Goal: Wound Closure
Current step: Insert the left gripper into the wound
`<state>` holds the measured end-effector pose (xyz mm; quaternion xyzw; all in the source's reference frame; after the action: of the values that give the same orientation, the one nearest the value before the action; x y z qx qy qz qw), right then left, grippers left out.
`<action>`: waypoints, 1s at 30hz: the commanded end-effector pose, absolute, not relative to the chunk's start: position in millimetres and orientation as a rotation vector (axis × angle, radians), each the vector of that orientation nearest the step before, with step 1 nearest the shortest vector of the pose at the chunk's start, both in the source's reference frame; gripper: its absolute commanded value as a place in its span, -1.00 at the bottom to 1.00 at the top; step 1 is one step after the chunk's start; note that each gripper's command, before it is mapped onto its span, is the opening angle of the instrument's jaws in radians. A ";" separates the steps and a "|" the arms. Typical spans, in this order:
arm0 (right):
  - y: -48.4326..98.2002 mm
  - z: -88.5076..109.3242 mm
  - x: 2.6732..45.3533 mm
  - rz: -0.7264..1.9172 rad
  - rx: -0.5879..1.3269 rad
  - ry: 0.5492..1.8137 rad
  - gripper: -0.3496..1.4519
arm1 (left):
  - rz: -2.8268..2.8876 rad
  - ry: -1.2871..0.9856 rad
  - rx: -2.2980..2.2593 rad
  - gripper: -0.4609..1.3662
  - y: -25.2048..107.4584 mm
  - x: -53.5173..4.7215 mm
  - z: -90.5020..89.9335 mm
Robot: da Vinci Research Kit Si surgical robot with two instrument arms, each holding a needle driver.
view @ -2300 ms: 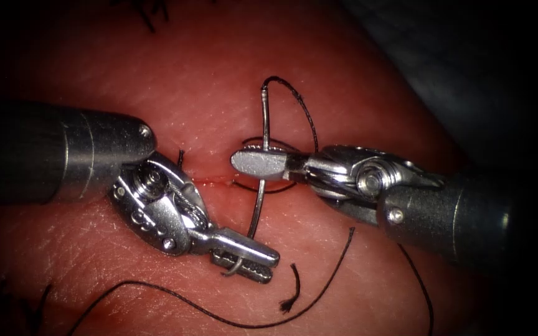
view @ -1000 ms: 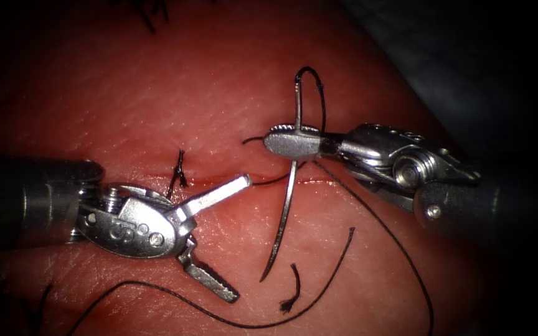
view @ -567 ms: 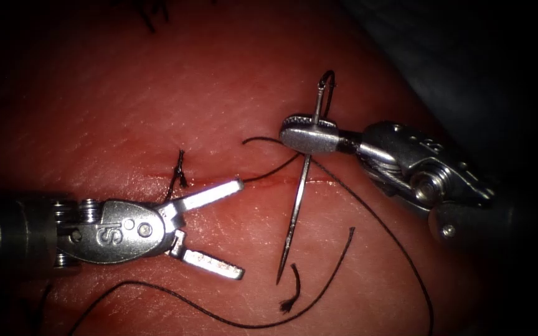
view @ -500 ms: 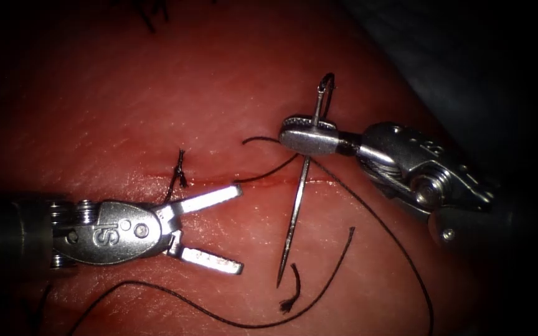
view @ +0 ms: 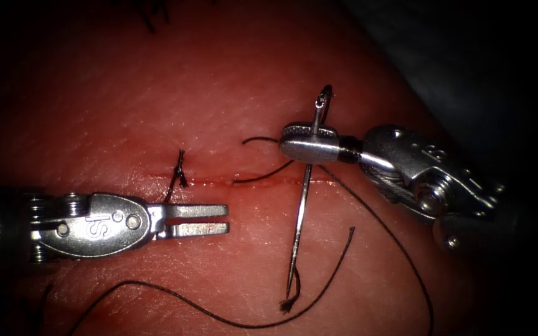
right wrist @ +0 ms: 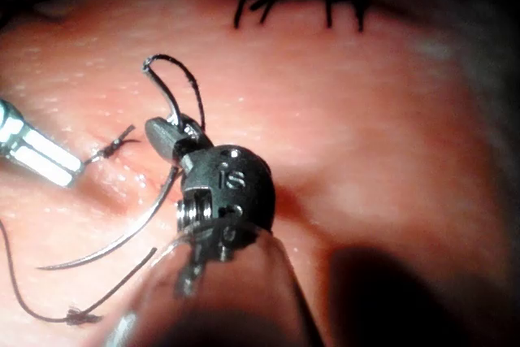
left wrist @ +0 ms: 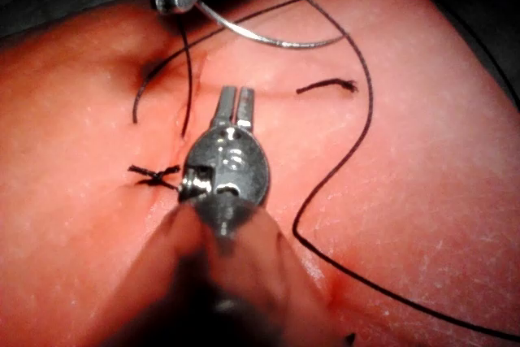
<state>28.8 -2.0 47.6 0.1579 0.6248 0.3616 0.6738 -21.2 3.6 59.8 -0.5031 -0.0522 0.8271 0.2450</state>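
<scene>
Endoscope view | right tool [view: 309, 142]: clamped on curved needle [view: 299, 227] near its eye end, needle clear of tissue [view: 157, 93], over the right part of the cut | left tool [view: 197, 220]: nearly closed, empty | we judge needle stiff, slippery; thread [view: 219, 317] limp.

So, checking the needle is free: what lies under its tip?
Under the needle tip lies a cut end of thread on the tissue. The right tool grips it near the eye; contact there can't be judged.
</scene>
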 end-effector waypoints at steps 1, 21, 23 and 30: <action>-2.1 47.7 28.7 0.797 0.351 1.413 -1.00 | 2.273 -0.150 -1.360 -0.62 3.6 -21.3 60.1; -2.0 46.4 29.1 0.682 0.246 1.449 -1.00 | 2.398 -0.147 -1.121 -0.88 5.2 -20.6 64.3; -2.0 46.4 29.2 0.675 0.246 1.453 -1.00 | 2.410 -0.139 -1.093 -0.88 5.6 -20.6 64.9; -2.6 46.1 29.5 0.647 0.228 1.462 -1.00 | 2.451 -0.147 -1.044 -0.88 6.3 -20.5 67.2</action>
<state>29.6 -2.7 46.1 0.1053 0.6555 0.2865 0.6907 -20.4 6.2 67.6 -0.3769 -0.0506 0.8936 0.2384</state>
